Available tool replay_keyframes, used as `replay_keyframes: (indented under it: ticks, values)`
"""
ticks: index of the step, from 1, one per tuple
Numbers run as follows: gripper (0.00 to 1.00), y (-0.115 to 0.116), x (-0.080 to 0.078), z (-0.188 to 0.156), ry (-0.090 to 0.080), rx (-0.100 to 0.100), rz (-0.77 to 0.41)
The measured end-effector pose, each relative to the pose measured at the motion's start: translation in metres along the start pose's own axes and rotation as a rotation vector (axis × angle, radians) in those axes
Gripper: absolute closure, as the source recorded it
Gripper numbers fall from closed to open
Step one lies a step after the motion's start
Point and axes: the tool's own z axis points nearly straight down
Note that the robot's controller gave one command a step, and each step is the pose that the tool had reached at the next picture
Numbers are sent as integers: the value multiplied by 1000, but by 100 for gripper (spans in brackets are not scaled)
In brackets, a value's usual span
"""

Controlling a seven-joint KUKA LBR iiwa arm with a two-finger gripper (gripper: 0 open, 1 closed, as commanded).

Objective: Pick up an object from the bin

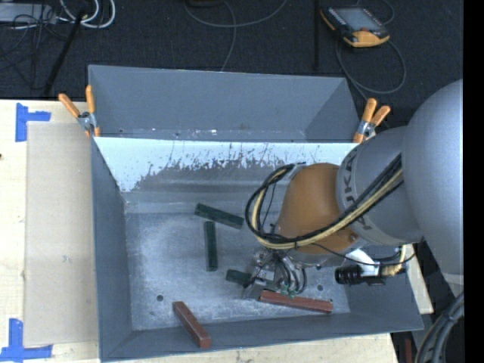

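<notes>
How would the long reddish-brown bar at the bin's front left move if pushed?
The long reddish-brown bar looks flat-sided, so it would probably slide, not roll. It looks straight and stiff, so it likely won't bend. Lying flat in the grey metal bin, it seems unlikely to tip.

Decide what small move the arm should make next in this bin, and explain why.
Probably ease the pincer toward the view's left, onto the short dark green piece. The pincer hangs low over the bin floor, that piece lies right beside it, and the red-brown bar lies close by.
</notes>
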Motion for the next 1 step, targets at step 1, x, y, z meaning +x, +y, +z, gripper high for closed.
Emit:
replay_keyframes:
  ticks: [1]
  values:
    - [100,0,-2,-90,-7,-3,-1]
